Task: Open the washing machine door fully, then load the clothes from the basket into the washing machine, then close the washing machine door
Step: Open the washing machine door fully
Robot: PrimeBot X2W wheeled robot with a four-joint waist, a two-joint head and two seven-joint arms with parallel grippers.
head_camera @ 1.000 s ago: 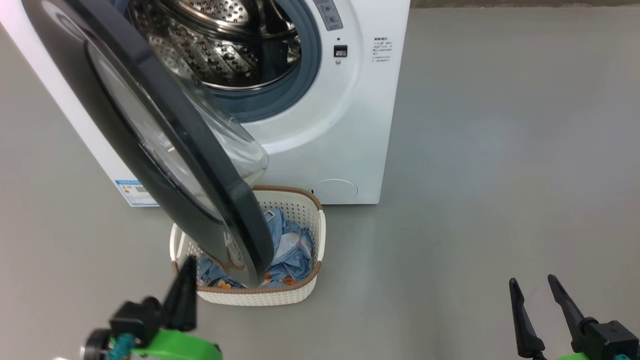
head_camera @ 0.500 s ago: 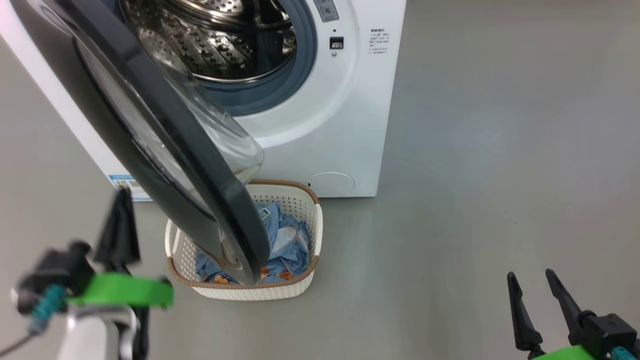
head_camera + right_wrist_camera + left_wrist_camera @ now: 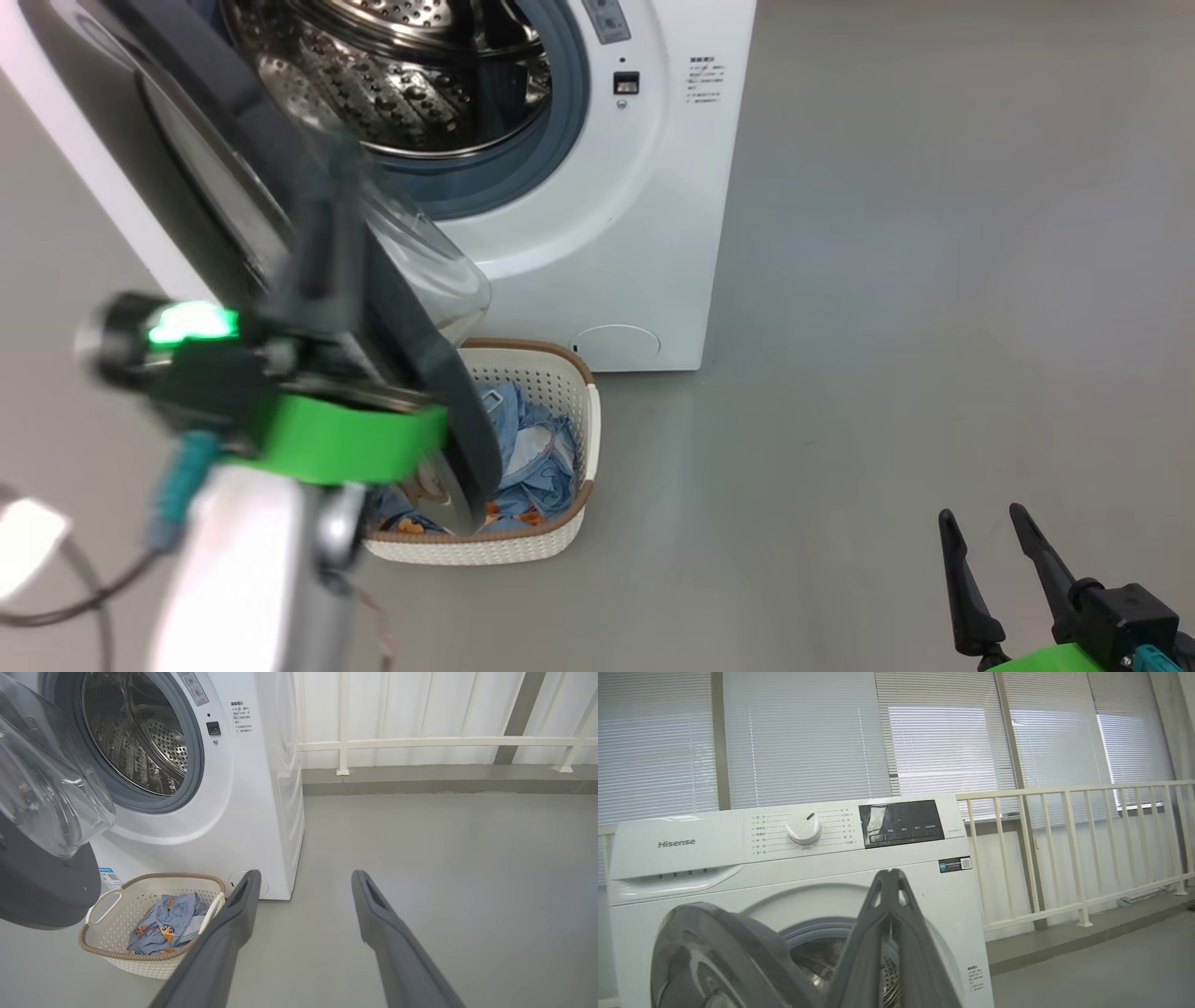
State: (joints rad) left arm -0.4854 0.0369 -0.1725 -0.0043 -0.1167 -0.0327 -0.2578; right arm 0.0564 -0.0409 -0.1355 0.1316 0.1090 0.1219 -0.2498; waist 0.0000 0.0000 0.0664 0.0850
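Door open; clothes in basket

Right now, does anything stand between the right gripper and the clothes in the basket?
Nothing visible does: bare floor lies between the right gripper and the basket, and the clothes show uncovered on that side. The washing machine door overhangs the basket's left part.

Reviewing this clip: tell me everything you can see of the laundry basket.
The basket is small, of cream-white perforated plastic, a rounded rectangle with a brown braided-look rim and a loop handle at its end. It stands upright on the grey floor, close to the lower front of the washing machine and near the lower edge of the open washing machine door. Crumpled light-blue clothes with orange-brown cartoon prints lie inside, below the rim.
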